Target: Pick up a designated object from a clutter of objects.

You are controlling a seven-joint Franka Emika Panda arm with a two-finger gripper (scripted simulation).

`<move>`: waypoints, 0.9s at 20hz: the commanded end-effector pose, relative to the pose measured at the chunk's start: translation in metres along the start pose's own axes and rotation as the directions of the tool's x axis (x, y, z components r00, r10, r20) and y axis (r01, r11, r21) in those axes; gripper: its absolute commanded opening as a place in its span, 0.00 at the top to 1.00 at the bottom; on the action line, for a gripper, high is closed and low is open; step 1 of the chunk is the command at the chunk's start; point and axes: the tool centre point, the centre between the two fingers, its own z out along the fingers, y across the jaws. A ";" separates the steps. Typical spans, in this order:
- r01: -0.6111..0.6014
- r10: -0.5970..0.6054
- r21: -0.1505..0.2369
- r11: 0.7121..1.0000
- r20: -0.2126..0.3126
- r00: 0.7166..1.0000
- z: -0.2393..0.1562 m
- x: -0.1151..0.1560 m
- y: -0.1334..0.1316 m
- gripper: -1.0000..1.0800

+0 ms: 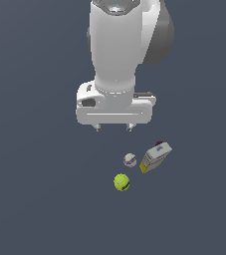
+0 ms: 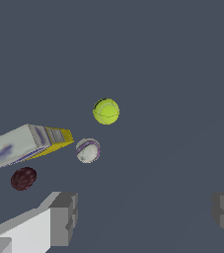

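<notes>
The dark grey counter fills both views, and above it the white arm is seen hanging with its claw held well apart from everything below. The claw's two fingers are spread wide in the wrist view, and nothing is held between them. The white-and-yellow box stands upright on the counter at the exterior view's right of the group, with a small dark red object just beside its far side. The yellow-green tennis ball, the designated object, is found nearest the exterior camera, resting free on the counter, close to the smaller white ball but apart from it. The white ball is set just beside the box's yellow side. By this showing, nothing has been grasped: the descent over the tennis ball, the closing and the lift are all judged to be left.
</notes>
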 end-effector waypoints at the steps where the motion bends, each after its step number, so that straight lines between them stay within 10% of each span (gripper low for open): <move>1: 0.012 -0.012 0.000 1.000 0.003 1.000 0.018 0.013 -0.003 0.04; 18: 0.089 -0.089 0.004 0.996 0.019 0.996 0.161 0.078 -0.027 0.04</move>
